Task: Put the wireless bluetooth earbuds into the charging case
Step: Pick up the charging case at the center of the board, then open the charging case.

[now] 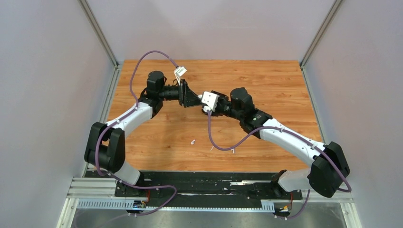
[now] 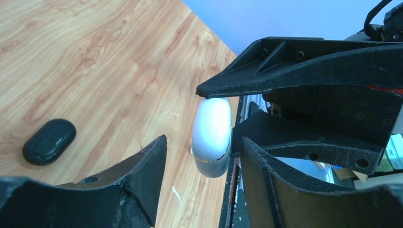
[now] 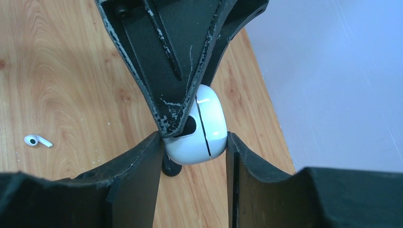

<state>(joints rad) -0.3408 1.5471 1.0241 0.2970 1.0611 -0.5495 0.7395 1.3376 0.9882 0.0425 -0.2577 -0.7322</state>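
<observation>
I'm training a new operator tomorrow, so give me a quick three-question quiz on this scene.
1. Which gripper clamps the white charging case? A left, B right, C neither.
2. Fill in: one earbud lies on the ___.
3. True or false: both earbuds sit inside the case.

Key:
1. B. The right gripper has a finger on each side of it.
2. table
3. False
</observation>
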